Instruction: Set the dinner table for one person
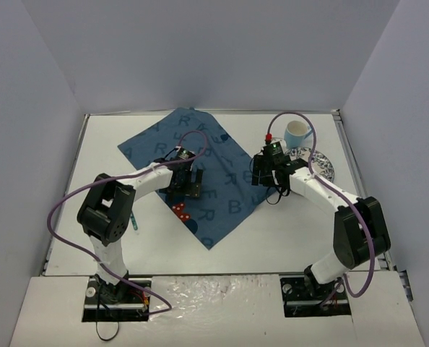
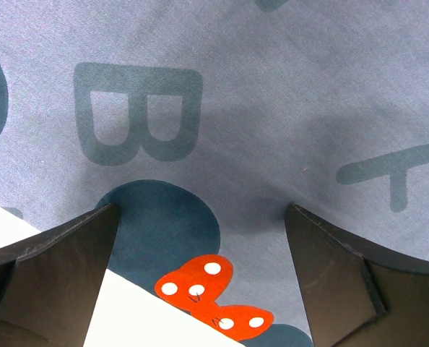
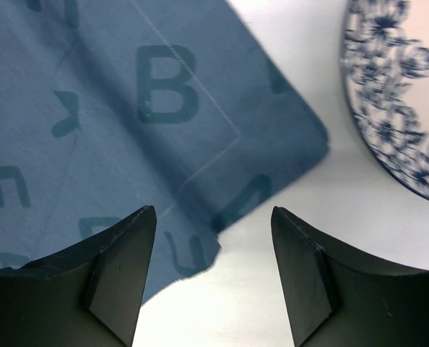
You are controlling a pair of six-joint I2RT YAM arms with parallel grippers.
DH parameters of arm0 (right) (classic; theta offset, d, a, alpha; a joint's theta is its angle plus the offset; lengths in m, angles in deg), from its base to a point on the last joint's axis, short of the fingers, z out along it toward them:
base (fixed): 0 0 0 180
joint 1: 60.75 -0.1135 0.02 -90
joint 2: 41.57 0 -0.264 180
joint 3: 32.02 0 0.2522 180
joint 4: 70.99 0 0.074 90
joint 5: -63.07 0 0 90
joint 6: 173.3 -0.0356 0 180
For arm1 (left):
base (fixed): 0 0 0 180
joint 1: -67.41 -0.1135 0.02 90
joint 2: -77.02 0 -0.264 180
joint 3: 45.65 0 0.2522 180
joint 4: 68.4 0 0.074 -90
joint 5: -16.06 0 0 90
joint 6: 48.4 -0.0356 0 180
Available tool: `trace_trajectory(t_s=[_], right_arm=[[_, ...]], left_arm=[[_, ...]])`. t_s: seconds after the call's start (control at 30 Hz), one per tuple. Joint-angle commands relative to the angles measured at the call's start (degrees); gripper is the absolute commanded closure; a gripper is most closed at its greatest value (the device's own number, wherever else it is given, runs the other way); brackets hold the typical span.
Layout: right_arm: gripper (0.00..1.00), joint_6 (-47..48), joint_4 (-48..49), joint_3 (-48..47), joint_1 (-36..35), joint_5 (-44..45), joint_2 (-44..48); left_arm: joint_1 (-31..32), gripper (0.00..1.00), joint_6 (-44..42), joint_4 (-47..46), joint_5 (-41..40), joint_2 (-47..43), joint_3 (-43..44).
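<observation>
The white dinner table (image 1: 287,231) carries a dark blue letter-printed cloth (image 1: 193,166) lying diagonally across its middle. My left gripper (image 1: 188,188) is open and empty, hovering low over the cloth's near edge. In the left wrist view the left gripper (image 2: 201,210) stands over a red white-dotted bow print (image 2: 214,296). My right gripper (image 1: 260,176) is open and empty over the cloth's right corner. In the right wrist view the right gripper (image 3: 213,211) spans that corner (image 3: 222,238). A blue-flowered plate (image 1: 321,165) lies just right of it, also seen in the right wrist view (image 3: 402,108).
A white and blue cup (image 1: 295,132) stands behind the plate at the back right. A thin green item (image 1: 133,220) lies by the left arm. Grey walls enclose the table on three sides.
</observation>
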Motion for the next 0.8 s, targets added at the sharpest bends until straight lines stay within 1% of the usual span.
trace_trajectory(t_s=[0.0, 0.1, 0.27, 0.5, 0.77], right_arm=[[0.41, -0.8, 8.6, 1.5, -0.1, -4.9, -3.6], [0.43, -1.1, 13.1, 3.3, 0.7, -7.5, -5.8], [0.44, -0.8, 16.9, 5.3, 2.4, -9.2, -9.9], [0.42, -1.5, 17.6, 6.8, 6.6, -8.9, -10.5], [0.41, -1.3, 15.7, 5.9, 7.1, -7.8, -9.0]], left_arm=[[-0.6, 0.03, -0.6, 7.5, 0.3, 1.1, -3.1], [-1.1, 0.03, -0.2, 7.9, 0.6, 0.7, -5.1], [-1.4, 0.03, -0.1, 8.0, 1.1, 0.4, -7.3], [-1.4, 0.03, -0.1, 8.5, 1.7, -0.1, -8.8], [-1.4, 0.03, 1.1, 9.5, 3.0, -1.7, -12.1]])
